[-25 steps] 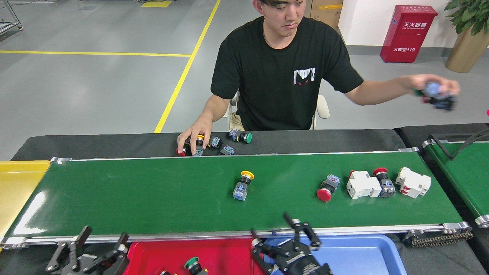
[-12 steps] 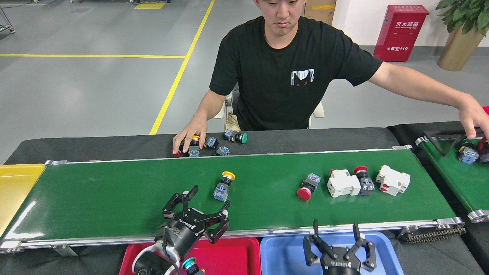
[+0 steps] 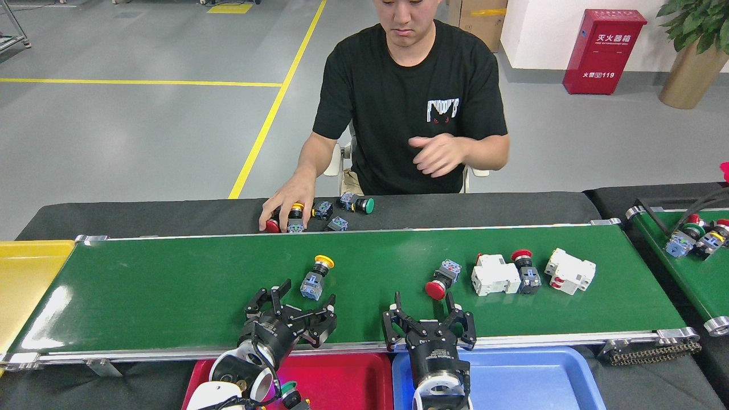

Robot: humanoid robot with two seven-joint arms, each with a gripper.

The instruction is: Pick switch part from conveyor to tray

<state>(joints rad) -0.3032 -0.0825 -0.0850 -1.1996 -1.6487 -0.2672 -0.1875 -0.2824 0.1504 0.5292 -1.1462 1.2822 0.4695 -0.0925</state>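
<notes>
The conveyor (image 3: 171,285) is a long dark-green belt with silver rails. On it lie a yellow-capped switch (image 3: 316,277), a red-capped switch (image 3: 442,278), a second red-capped switch (image 3: 524,271) and two white breakers (image 3: 494,275) (image 3: 569,270). My left gripper (image 3: 290,308) is open over the near edge, just in front of the yellow-capped switch and apart from it. My right gripper (image 3: 428,319) is open too, just in front of the red-capped switch, with nothing between its fingers. Below the belt sit a red tray (image 3: 347,381) and a blue tray (image 3: 541,378).
A person sits behind the belt with one hand (image 3: 287,205) on a cluster of switches on the black cloth and the other hand (image 3: 435,155) raised. A yellow tray (image 3: 25,279) is at the left. A shorter green belt (image 3: 692,267) with several switches is at the right.
My right gripper has moved from over the blue tray to the belt's near edge. The left gripper moved a long way. The parts rode left on the belt. The person pulled the far arm back.
</notes>
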